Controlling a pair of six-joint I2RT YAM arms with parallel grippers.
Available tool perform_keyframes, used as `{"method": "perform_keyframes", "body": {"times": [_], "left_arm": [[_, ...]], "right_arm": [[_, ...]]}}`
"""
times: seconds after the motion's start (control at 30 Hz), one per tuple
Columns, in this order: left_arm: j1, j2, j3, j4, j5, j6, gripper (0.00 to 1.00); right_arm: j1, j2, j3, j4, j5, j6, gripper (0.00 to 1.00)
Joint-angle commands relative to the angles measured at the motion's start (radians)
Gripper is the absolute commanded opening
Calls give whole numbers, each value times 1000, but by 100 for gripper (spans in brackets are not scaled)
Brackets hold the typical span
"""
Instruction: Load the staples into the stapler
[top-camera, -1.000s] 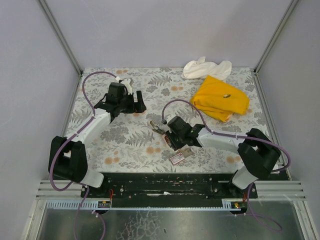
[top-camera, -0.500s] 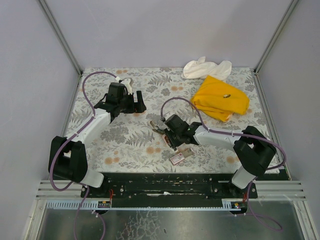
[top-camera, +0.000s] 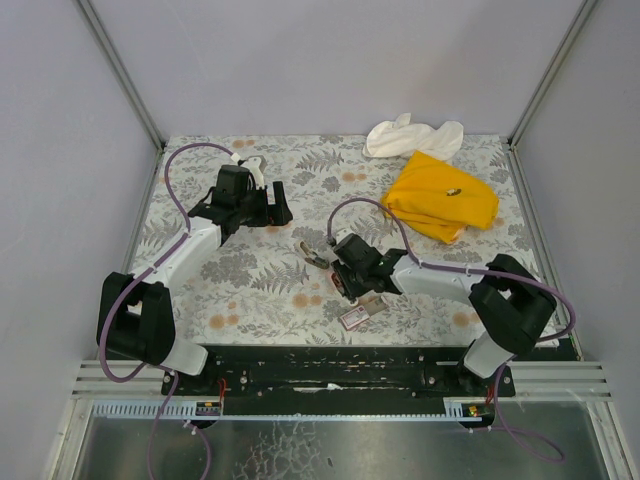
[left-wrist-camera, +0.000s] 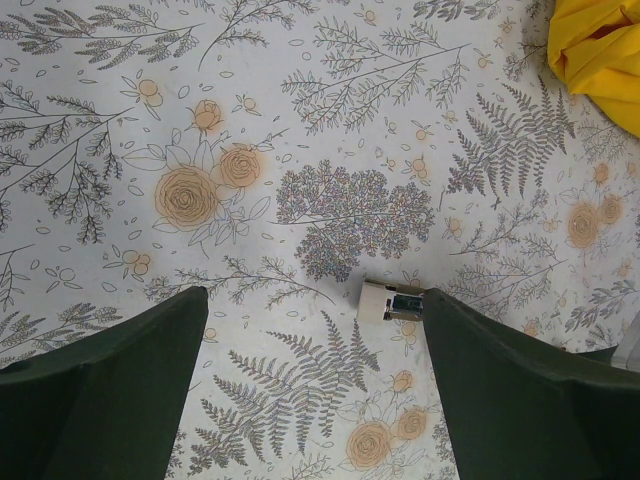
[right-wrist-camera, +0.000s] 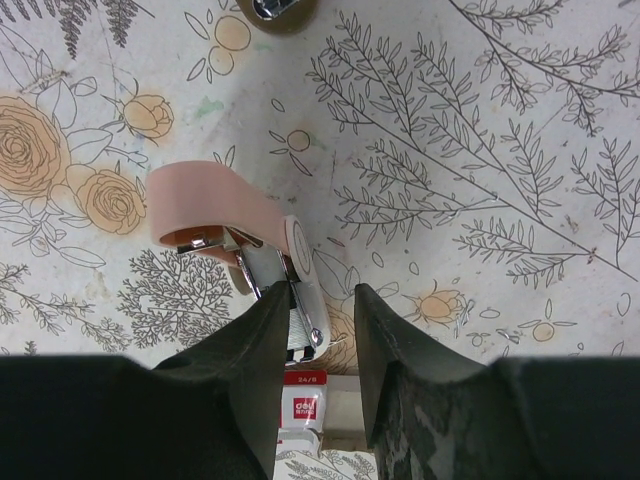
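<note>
Nearest, I am seeing the staples (top-camera: 357, 315) lying on the table (top-camera: 250, 290), just beside my right gripper (right-wrist-camera: 322, 295). Its jaws are standing part-open over the stapler's (right-wrist-camera: 200, 205) rear end. Farther off, the left gripper (left-wrist-camera: 312, 295) is hovering with jaws wide apart.

Stapler (right-wrist-camera: 200, 205) end partly blocks right claw (right-wrist-camera: 325, 295) gap; staples (right-wrist-camera: 303, 410) just beside.

- Two arms, with one gripper each: the left gripper (left-wrist-camera: 310, 312) and the right gripper (right-wrist-camera: 325, 300).
- One pink stapler (right-wrist-camera: 205, 205).
- One box of staples (right-wrist-camera: 302, 408).
- Two cloths: one yellow cloth (top-camera: 440, 200) and one white cloth (top-camera: 410, 135).
- One small dark object (top-camera: 452, 190) on the yellow cloth, too small to identify.
- One brown item (right-wrist-camera: 272, 6), cut off by the edge of the view.
- One floral table (top-camera: 250, 290).
</note>
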Motion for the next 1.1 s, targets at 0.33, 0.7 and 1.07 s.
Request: {"method": "perform_keyframes", "body": {"times": [0.33, 0.7, 1.07], "left_arm": [[3, -26, -5, 11, 8, 10, 87], [3, -39, -6, 12, 1, 10, 87], [2, -37, -9, 12, -2, 10, 88]], "right_arm": [[9, -133, 6, -63, -2, 36, 41], [-26, -217, -110, -117, 64, 90, 43], [-73, -150, -166, -75, 43, 73, 37]]}}
